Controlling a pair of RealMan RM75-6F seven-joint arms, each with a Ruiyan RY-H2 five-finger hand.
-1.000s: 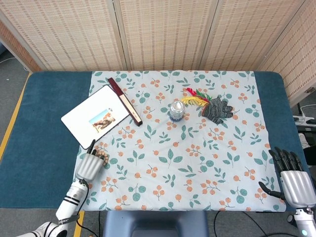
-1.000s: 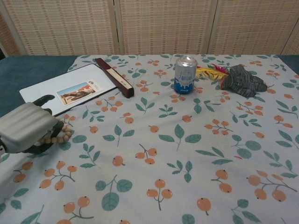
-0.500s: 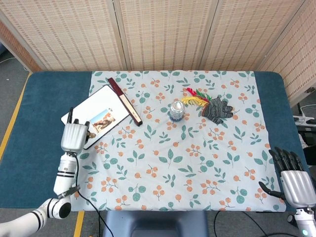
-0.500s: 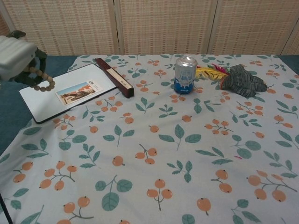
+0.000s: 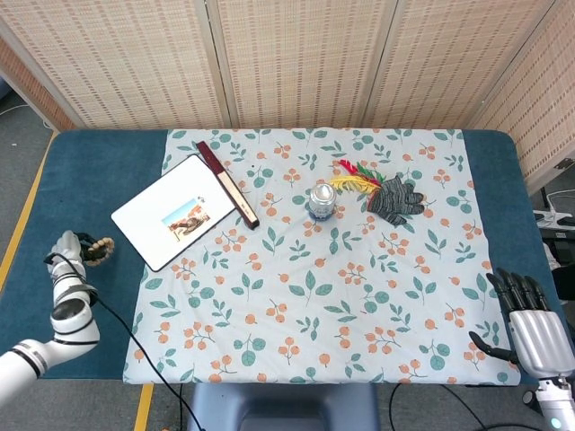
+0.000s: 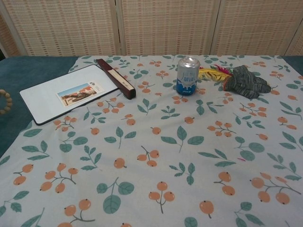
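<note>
Holding a wooden bead bracelet (image 5: 99,250) in left hand (image 5: 68,250), head view: hand out over the blue worktop (image 5: 81,180), left of the floral cloth (image 5: 359,296), beads hanging off the fingers toward the white board (image 5: 171,211). Right hand (image 5: 530,319) at near right corner, fingers apart and straight, holding nothing.

Same view, on the cloth: white board with a small photo card, dark folded fan (image 5: 227,184) along its right edge, drink can (image 5: 322,200) at centre, coloured feathers (image 5: 357,177) and a grey knit glove (image 5: 394,197) just right of the can, feathers touching the glove.

Chest view: only an arc of beads (image 6: 5,102) at the left edge; neither hand visible. Can (image 6: 188,75) upright, blue and silver, label text too small to read. Print on the photo card (image 6: 80,91) also illegible. Glove (image 6: 244,82) and feathers (image 6: 214,72) behind right of the can.

Handling, judged: bracelet light, limp, strung loop of hard smooth beads; likely to swing and slip off straight fingers. Best hooked through the loop or pinched on the cord between beads, not squeezed on one bead.
</note>
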